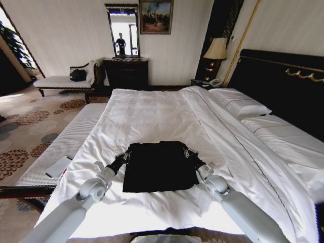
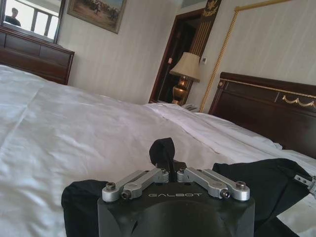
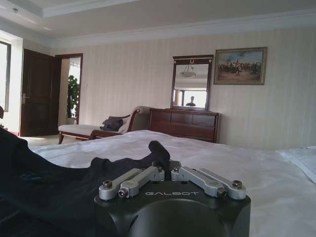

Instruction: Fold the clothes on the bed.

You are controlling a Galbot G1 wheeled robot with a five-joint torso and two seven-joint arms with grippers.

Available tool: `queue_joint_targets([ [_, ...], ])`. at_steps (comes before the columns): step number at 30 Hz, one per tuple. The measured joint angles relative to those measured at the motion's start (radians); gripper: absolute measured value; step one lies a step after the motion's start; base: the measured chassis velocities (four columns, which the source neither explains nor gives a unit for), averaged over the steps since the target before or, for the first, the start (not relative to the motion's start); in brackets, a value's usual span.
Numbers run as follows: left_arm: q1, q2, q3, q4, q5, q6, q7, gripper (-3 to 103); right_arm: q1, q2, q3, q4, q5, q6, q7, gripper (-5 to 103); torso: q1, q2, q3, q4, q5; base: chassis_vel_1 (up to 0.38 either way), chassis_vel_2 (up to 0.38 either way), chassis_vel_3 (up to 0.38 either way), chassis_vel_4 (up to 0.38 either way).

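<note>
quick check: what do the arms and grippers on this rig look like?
Both arms are pale grey tubes with rounded silver joints and black wrist sections. The left gripper and right gripper match: a black housing with white GALBOT lettering, silver metal linkage bars held by bolts, and dark fingertips.

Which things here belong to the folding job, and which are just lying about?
Job:
black T-shirt
bed
left gripper, shut on the shirt
right gripper, shut on the shirt

Lying about:
lamp
dresser
bench
painting
</note>
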Motion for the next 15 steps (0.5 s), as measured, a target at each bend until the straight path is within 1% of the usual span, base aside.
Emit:
queue_joint_targets([
  [4, 0.049, -0.001, -0.028, -0.014, 0.031, -0.008, 0.0, 2, -0.067, -0.001, 0.038, 0.03, -0.021, 0.01, -0.002, 1, 0.0, 0.0, 0.0, 0.0001, 0.0, 0.0, 0.0, 0.0, 0.0],
  [7, 0.113, -0.006, -0.058, -0.031, 0.063, -0.017, 0.0, 2, -0.137, 0.006, 0.07, 0.041, -0.05, 0.027, -0.01, 1, 0.0, 0.0, 0.0, -0.0001, 0.0001, 0.0, 0.0, 0.0, 0.0],
  [9, 0.128, -0.008, -0.064, -0.035, 0.068, -0.018, 0.0, 2, -0.149, 0.008, 0.075, 0.043, -0.055, 0.03, -0.012, 1, 0.0, 0.0, 0.0, -0.0002, 0.0, 0.0, 0.0, 0.0, 0.0],
  [11, 0.187, -0.018, -0.096, -0.053, 0.091, -0.026, 0.0, 2, -0.2, 0.019, 0.094, 0.053, -0.077, 0.04, -0.02, 1, 0.0, 0.0, 0.0, 0.0002, 0.0001, 0.0, 0.0, 0.0, 0.0],
  [15, 0.24, -0.03, -0.128, -0.065, 0.113, -0.035, 0.0, 2, -0.235, 0.032, 0.101, 0.058, -0.099, 0.046, -0.025, 1, 0.0, 0.0, 0.0, 0.0, 0.0001, 0.0, 0.0, 0.0, 0.0],
])
